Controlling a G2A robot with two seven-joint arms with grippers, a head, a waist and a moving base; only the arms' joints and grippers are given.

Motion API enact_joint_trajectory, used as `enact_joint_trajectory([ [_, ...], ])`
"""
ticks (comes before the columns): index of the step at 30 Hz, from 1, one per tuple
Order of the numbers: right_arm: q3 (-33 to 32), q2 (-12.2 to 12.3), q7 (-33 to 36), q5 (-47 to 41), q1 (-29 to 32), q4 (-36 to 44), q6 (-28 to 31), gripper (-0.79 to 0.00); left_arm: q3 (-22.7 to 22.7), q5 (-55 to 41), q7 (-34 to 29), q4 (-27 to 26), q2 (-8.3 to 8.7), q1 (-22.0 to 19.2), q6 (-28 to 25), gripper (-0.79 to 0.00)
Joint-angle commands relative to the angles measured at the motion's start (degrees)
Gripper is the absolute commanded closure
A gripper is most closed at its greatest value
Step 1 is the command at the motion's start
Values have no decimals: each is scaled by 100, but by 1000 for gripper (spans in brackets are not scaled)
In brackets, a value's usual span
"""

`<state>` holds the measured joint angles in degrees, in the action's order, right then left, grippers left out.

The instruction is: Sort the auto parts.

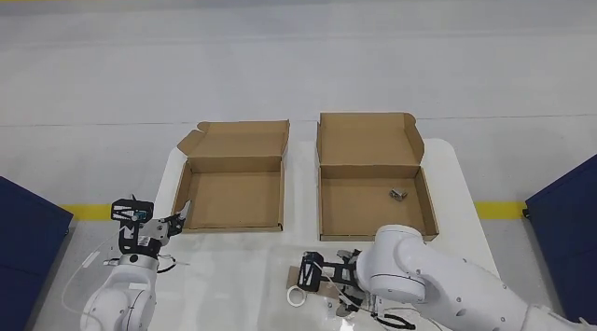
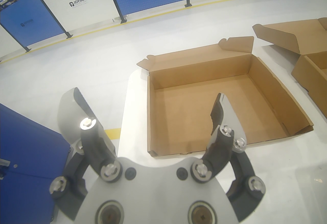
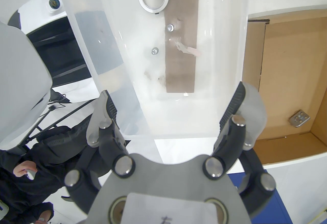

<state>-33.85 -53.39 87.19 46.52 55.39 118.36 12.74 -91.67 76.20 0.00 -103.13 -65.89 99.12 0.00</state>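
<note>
The silver ring [image 3: 152,9] lies well ahead of the right gripper [image 3: 173,98].

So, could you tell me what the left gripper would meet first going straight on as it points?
Most likely nothing close by: the open left gripper points almost level, over the left cardboard box toward the far floor and barriers. Depth is unclear, so I cannot tell which comes first.
</note>
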Motion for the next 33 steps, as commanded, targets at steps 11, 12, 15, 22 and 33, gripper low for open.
enact_joint_trajectory([
  [11,436,-177,75,328,44,-147,-337,-785,0,0,0,0,0,0,0,-785],
  [12,461,-185,81,323,40,-157,-293,-785,0,0,0,0,0,0,0,-785],
  [15,461,-185,81,323,40,-157,-293,-785,0,0,0,0,0,0,0,-785],
  [22,469,-187,37,341,52,-161,-289,-785,0,0,0,0,0,0,0,-785],
  [33,532,-266,-579,883,245,-476,-551,-785,0,0,0,0,0,0,0,-785],
])
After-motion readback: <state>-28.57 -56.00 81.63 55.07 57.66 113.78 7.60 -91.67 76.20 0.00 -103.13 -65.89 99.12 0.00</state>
